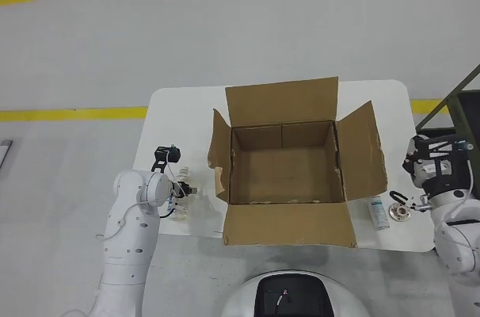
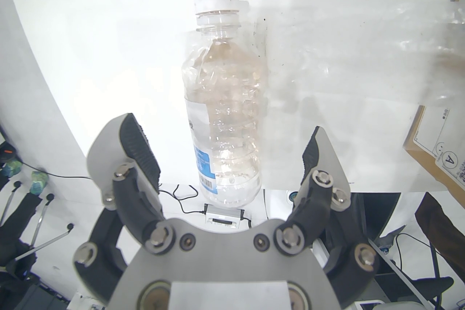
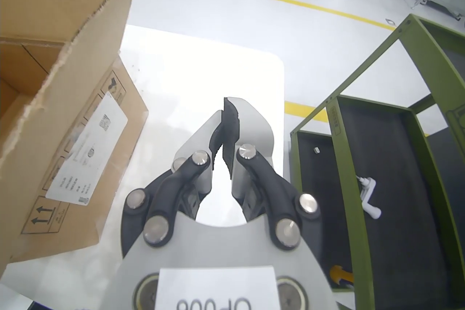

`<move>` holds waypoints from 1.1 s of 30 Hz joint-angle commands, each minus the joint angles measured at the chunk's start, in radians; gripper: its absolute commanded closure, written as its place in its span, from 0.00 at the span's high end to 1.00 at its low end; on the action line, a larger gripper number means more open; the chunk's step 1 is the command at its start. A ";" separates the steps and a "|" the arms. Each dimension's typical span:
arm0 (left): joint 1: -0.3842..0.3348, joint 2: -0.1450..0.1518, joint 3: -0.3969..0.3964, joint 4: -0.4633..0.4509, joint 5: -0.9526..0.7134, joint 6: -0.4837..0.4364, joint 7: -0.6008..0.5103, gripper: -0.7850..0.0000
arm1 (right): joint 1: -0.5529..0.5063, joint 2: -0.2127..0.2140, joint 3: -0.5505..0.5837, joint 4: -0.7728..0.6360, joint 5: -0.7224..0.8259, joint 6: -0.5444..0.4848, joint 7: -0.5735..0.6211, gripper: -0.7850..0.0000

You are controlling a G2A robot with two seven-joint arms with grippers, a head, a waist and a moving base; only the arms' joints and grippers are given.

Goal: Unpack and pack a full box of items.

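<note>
A clear plastic water bottle (image 2: 225, 108) with a white cap lies on the white table (image 2: 109, 35); its cap points away from my left gripper (image 2: 223, 129). That gripper is open, one finger on each side of the bottle's lower half, not touching it. In the top view the bottle (image 1: 183, 173) and left gripper (image 1: 186, 190) are left of the open cardboard box (image 1: 283, 170), whose inside looks bare. My right gripper (image 3: 227, 111) is shut with nothing in it, above the table to the right of the box (image 3: 54, 71). In the top view it (image 1: 414, 154) is by the table's right edge.
The box's flaps stand spread outward (image 1: 359, 150). A small white tube (image 1: 379, 212) and a round object lie near the front right corner. A green cart (image 3: 363, 162) stands just past the table's right edge.
</note>
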 commanded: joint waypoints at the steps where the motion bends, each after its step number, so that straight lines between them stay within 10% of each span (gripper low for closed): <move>1: 0.000 0.000 0.000 0.000 0.000 0.000 0.000 1.00 | -0.003 0.001 0.008 0.017 0.027 -0.014 -0.112 0.00; 6: 0.000 0.000 0.000 0.000 0.000 0.000 0.000 1.00 | -0.025 0.003 0.033 0.050 0.046 -0.039 -0.284 0.00; 33: -0.042 0.027 -0.055 0.107 0.058 -0.101 -0.020 1.00 | -0.025 0.003 0.033 0.050 0.046 -0.039 -0.284 0.00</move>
